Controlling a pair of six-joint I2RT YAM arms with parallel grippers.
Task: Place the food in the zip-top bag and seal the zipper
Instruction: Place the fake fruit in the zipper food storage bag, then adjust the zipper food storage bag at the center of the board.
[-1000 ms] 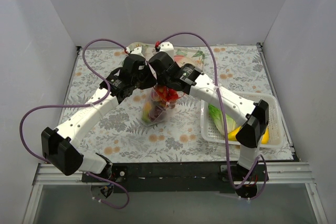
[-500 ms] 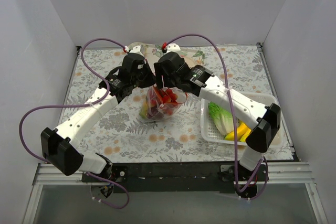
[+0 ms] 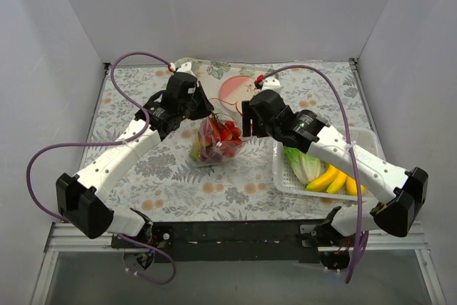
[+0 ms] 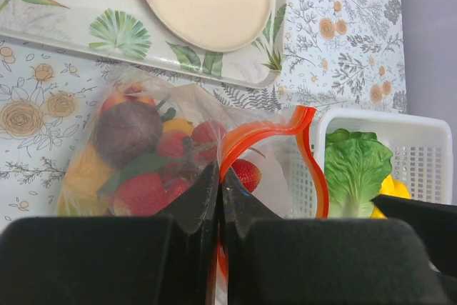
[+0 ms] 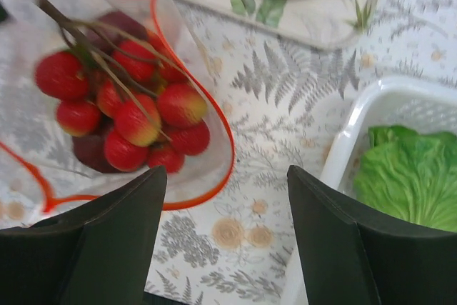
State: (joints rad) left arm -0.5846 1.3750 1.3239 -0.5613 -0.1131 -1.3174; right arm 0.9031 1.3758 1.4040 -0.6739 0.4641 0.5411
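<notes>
The zip-top bag (image 3: 214, 142) is held up at its mouth by my left gripper (image 3: 207, 114), which is shut on the zipper (image 4: 320, 179) at one end. The food (image 3: 223, 133) is inside the bag: red cherries (image 5: 128, 112), a dark fruit and orange and yellow pieces (image 4: 143, 141). The mouth gapes open, and the red-orange zipper (image 5: 227, 148) curves round it. My right gripper (image 3: 246, 125) stands open just right of the bag and holds nothing. In the right wrist view its fingers (image 5: 114, 226) straddle bare tablecloth below the bag's rim.
A white slotted basket (image 3: 285, 185) at the right holds green lettuce (image 3: 303, 166) and bananas (image 3: 335, 178). A patterned tray (image 4: 121, 33) with a pink and cream plate (image 3: 235, 89) lies behind the bag. Grey walls close in three sides.
My right gripper has opened, let go of the bag's mouth and drawn back to the right. The bag now hangs from the left gripper alone, its mouth wide.
</notes>
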